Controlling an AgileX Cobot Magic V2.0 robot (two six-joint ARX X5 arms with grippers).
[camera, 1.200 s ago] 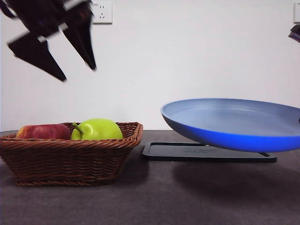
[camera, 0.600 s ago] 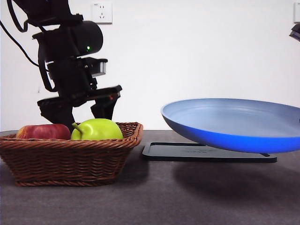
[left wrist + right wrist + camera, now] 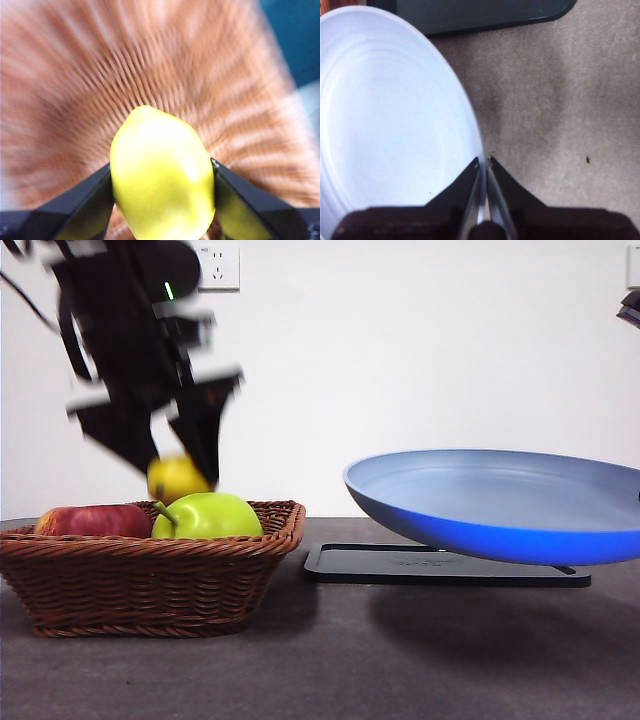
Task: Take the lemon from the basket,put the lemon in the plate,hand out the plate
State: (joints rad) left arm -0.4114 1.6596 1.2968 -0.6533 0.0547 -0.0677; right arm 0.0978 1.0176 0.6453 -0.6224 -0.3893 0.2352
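While our left gripper [image 3: 178, 472] clamps the lemon [image 3: 176, 478] just above the green fruit [image 3: 207, 516] in the basket [image 3: 150, 570], our right gripper [image 3: 483, 165] pinches the rim of the plate [image 3: 500, 502], holding it above the black tray [image 3: 440, 567].

Bright yellow oval lemon [image 3: 176, 478], brown woven wicker basket [image 3: 150, 580] w/ braided rim, matte light-blue round plate [image 3: 500, 502] are seen.
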